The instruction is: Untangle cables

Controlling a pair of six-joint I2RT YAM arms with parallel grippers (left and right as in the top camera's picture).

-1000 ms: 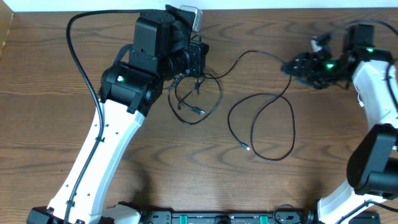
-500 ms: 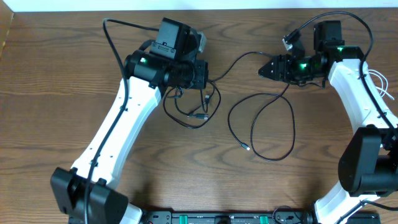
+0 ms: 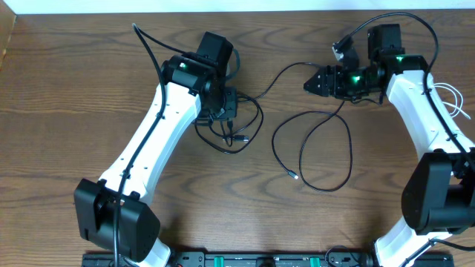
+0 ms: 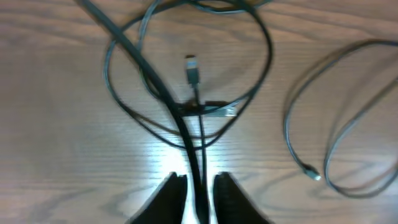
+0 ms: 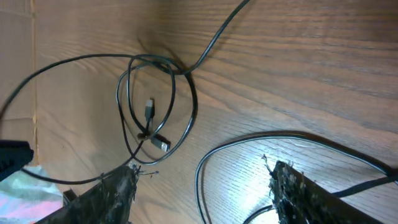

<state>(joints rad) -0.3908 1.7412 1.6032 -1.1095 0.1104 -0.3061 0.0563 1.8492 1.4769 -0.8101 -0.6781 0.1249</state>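
Two long black cables lie on the wooden table. One is a tangle of loops point(image 3: 236, 135) with two plug ends point(image 4: 191, 65) inside it. The other is a wide loop point(image 3: 326, 148) ending in a small plug point(image 3: 295, 176). A strand joins the tangle to the area by the right gripper. My left gripper point(image 3: 226, 107) is at the tangle's upper edge, and its narrow jaws point(image 4: 200, 186) are slightly open around two black strands. My right gripper point(image 3: 315, 80) is open and empty above the table. Its fingers point(image 5: 205, 180) straddle the wide loop point(image 5: 202, 168) without touching it. The white cable point(image 3: 454, 100) lies at the far right.
The table's back edge point(image 3: 297, 9) runs well behind both grippers. The left arm's own thick black wire point(image 3: 148, 44) arcs over the table's back left. Bare wood shows in front of the cables.
My left arm has come down over the tangle, which has shifted slightly. My right gripper has moved left toward the top of the long strand.
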